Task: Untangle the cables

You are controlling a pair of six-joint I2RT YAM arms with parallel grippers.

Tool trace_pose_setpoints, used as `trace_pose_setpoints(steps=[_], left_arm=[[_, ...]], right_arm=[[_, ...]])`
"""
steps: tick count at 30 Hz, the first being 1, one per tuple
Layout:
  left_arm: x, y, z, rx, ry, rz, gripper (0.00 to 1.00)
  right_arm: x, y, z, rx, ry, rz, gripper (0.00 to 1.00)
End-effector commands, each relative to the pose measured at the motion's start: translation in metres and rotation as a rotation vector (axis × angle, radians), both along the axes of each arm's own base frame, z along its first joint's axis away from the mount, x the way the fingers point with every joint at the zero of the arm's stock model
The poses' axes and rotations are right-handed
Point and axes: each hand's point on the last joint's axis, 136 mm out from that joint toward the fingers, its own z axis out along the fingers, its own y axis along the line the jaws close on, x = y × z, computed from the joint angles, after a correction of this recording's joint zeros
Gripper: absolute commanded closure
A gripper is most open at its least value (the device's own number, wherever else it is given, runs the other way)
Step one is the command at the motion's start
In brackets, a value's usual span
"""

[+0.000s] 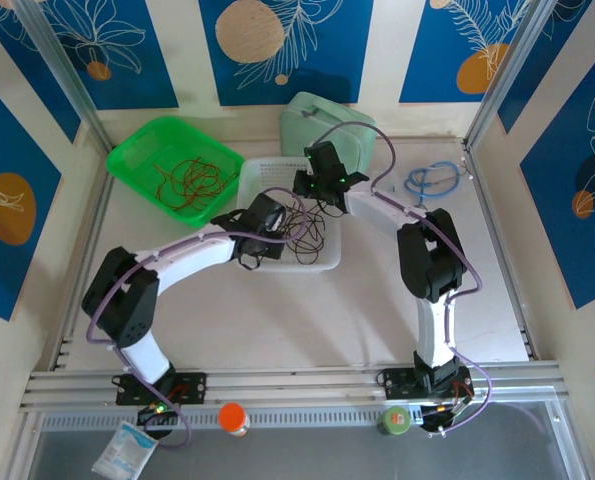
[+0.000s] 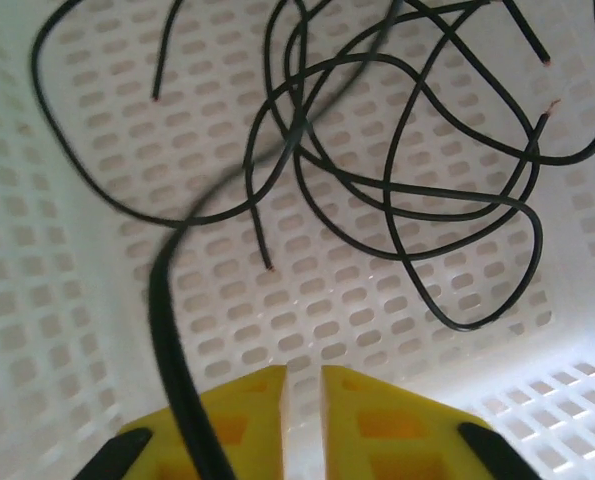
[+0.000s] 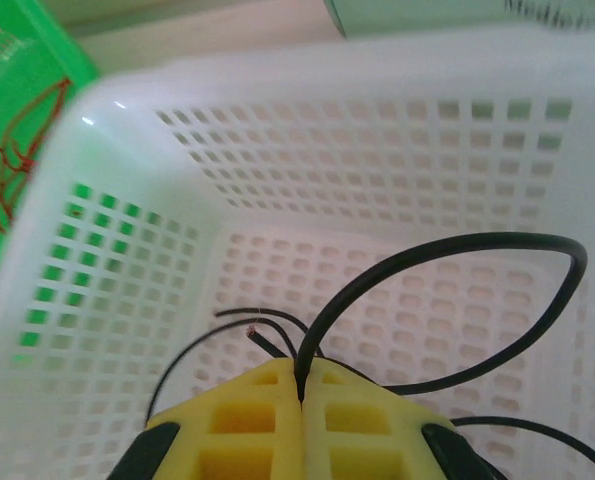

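Observation:
Black cables [image 1: 302, 228] lie tangled in a white perforated basket [image 1: 267, 165] at mid-table. Red cables [image 1: 187, 180] curl in the green tray [image 1: 137, 150] to its left. My left gripper [image 1: 260, 240] hangs over the basket's near-left part. In the left wrist view its yellow fingers [image 2: 304, 372] stand slightly open with nothing between them. One black cable [image 2: 167, 330] crosses in front of the left finger, and looped black cables [image 2: 407, 215] lie on the basket floor [image 2: 97, 300]. My right gripper [image 1: 312, 190], over the basket's far side, is shut [image 3: 303, 368] on a black cable [image 3: 447, 250] that arcs up to the right.
A mint-green container [image 1: 322, 120] stands behind the basket. A coiled light-blue cable [image 1: 432, 180] lies at the back right. An orange-capped bottle [image 1: 233, 418] and a green-topped one [image 1: 397, 420] sit by the arm bases. The green tray with red cables [image 3: 17, 150] borders the basket's left wall.

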Motion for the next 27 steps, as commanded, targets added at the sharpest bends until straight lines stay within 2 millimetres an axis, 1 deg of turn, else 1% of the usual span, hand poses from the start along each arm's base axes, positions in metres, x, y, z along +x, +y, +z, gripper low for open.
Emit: trace_pose_setpoints(steps=[1,3,5,7,9,12,14,17,20,22,24,25,27], left_arm=[[0.012,-0.022,0.017,-0.1,-0.017,-0.027,0.73],[0.013,-0.028,0.026,-0.128,-0.028,-0.045,0.62],[0.015,-0.033,0.036,-0.148,-0.045,-0.062,0.49],[0.017,-0.034,0.051,-0.157,-0.071,-0.067,0.36],[0.02,-0.031,0.062,-0.146,-0.094,-0.066,0.27],[0.023,-0.024,0.076,-0.115,-0.125,-0.05,0.08],[0.024,-0.019,0.087,-0.106,-0.155,-0.04,0.0],[0.023,-0.011,0.107,-0.099,-0.205,-0.03,0.0],[0.021,-0.002,0.127,-0.088,-0.248,-0.019,0.0],[0.018,0.006,0.142,-0.09,-0.286,-0.009,0.0],[0.013,0.015,0.159,-0.099,-0.339,0.003,0.0],[0.01,0.023,0.169,-0.101,-0.373,0.013,0.0],[0.003,0.041,0.19,-0.089,-0.453,0.036,0.0]], right_arm=[[0.002,0.001,-0.006,-0.013,0.035,-0.024,1.0],[0.003,0.002,-0.009,-0.02,0.048,-0.024,0.96],[0.004,0.001,-0.009,-0.029,0.057,-0.028,0.89],[0.005,-0.001,-0.004,-0.029,0.059,-0.031,0.81],[0.005,0.0,0.002,-0.025,0.059,-0.026,0.72],[0.002,0.003,0.015,-0.016,0.062,-0.007,0.56],[-0.002,0.004,0.025,-0.015,0.064,0.006,0.48],[-0.01,0.002,0.043,-0.023,0.056,0.007,0.41],[-0.02,-0.006,0.062,-0.029,0.053,-0.002,0.37],[-0.031,-0.012,0.079,-0.021,0.035,0.003,0.36],[-0.045,-0.019,0.097,-0.016,0.004,0.005,0.31],[-0.053,-0.024,0.109,-0.012,-0.023,0.009,0.29],[-0.069,-0.035,0.124,-0.015,-0.07,0.017,0.27]])
